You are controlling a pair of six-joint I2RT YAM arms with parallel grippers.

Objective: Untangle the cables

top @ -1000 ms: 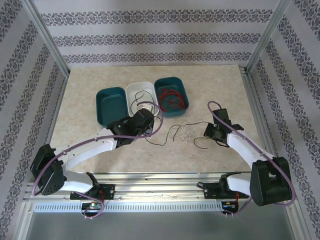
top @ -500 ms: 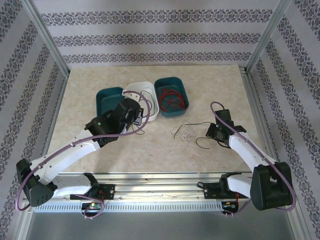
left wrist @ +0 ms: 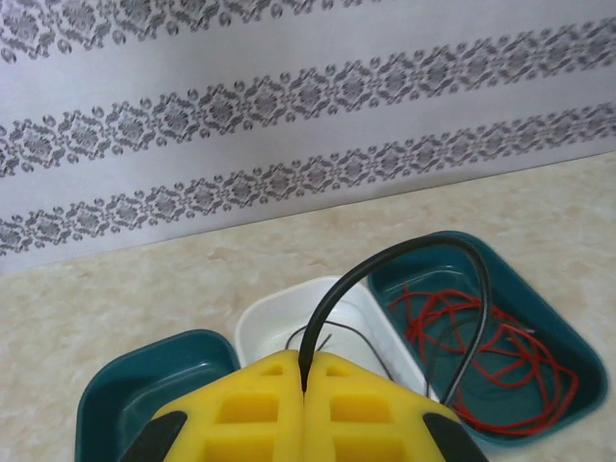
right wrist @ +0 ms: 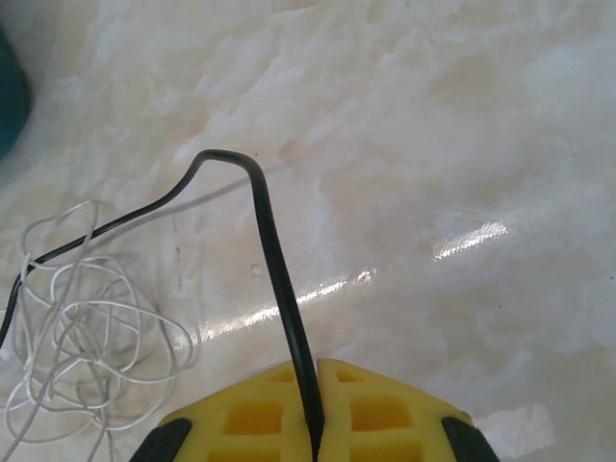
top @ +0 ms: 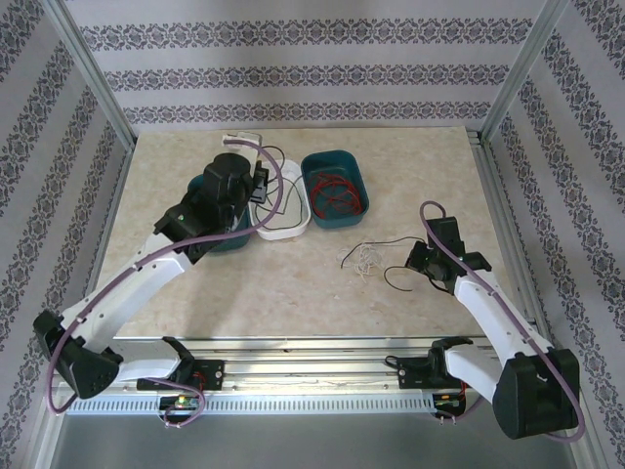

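sorting step, i reckon. my left gripper (left wrist: 304, 373) is clamped shut on a black cable (left wrist: 385, 252) and hangs right over the white bin (left wrist: 258, 325). the cable arcs up out of the pads and drops near that bin's right edge. from the wrist view i can't tell if the free end lands inside the white bin or in the teal bin (top: 332, 154) touching its right side. the red cables (top: 335, 193) already sit in that teal one, and there's a thin black strand lying in the white bin too.

my right gripper (right wrist: 316, 371) is well off to the right of the white bin, down near the table (top: 244, 293), pinched shut on another black cable (right wrist: 274, 250). that one runs back toward the white bin and into the whitish tangle (top: 363, 259) lying between my right gripper and the bin. looks like it crosses the tangle's edge, but how knotted in it is, i can't make out.

so my guess is reds are done, blacks are in progress and whites are untouched. next move for the left: come down lower over the white bin and let go, so the loop falls in there and not on the reds. for the right: a slow pull away from the bin, watching whether the whitish tangle drags along.
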